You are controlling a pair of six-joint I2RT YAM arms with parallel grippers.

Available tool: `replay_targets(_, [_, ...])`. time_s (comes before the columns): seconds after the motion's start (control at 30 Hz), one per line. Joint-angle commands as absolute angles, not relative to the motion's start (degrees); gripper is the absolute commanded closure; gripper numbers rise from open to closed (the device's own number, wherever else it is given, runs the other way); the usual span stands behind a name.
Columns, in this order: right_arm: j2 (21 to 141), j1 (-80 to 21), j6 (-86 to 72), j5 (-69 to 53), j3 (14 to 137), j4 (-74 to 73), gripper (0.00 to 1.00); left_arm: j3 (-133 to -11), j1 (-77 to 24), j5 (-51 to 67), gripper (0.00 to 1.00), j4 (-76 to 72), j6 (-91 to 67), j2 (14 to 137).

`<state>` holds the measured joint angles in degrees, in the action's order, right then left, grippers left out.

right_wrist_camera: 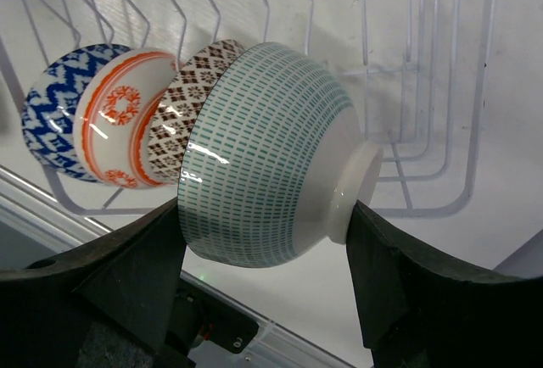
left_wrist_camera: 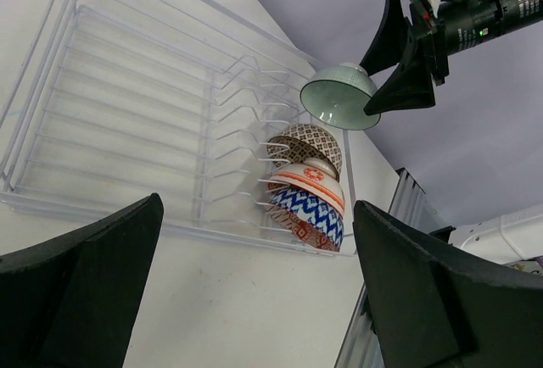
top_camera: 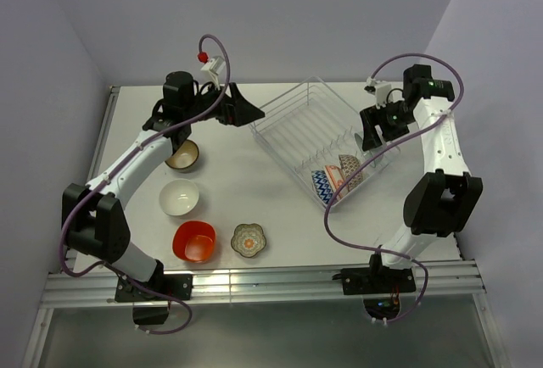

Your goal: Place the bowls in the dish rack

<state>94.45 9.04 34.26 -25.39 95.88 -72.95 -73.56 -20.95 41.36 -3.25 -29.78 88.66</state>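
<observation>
The right end effector [right_wrist_camera: 265, 215] clamps a teal bowl [left_wrist_camera: 339, 97] between its fingers over the rack [top_camera: 293, 122], just beside three patterned bowls [left_wrist_camera: 307, 190] standing on edge in it, while the left end effector [left_wrist_camera: 256, 205] hangs wide open and empty, and four more bowls [top_camera: 180, 197] sit on the desk [top_camera: 280, 207].

I see a white table [top_camera: 280, 207], pale lilac walls [top_camera: 280, 12] behind it, and a metal rail [top_camera: 271, 286] along its near edge.

Three bowls [top_camera: 338, 177] are standing in the near end of the rack [top_camera: 297, 122]; four more bowls [top_camera: 181, 197] are lying on the desk [top_camera: 254, 190] to its left.
</observation>
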Motion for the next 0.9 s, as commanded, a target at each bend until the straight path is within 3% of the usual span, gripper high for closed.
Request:
replay_targets(0.0, [94.1,9.3,35.1,-23.8,94.9,-68.0,1.00,-73.8,-20.6,42.6,0.01,-5.4,-30.3,87.0])
replay_targets(0.8, [97.4,6.5,30.0,-21.1,87.7,-60.0,1.00,-74.3,-20.5,42.0,0.01,-4.0,-29.0,88.0])
replay_targets(0.87, [97.6,6.3,29.5,-21.3,87.4,-60.0,0.95,-74.2,-20.5,41.9,0.00,-3.6,-28.6,88.0])
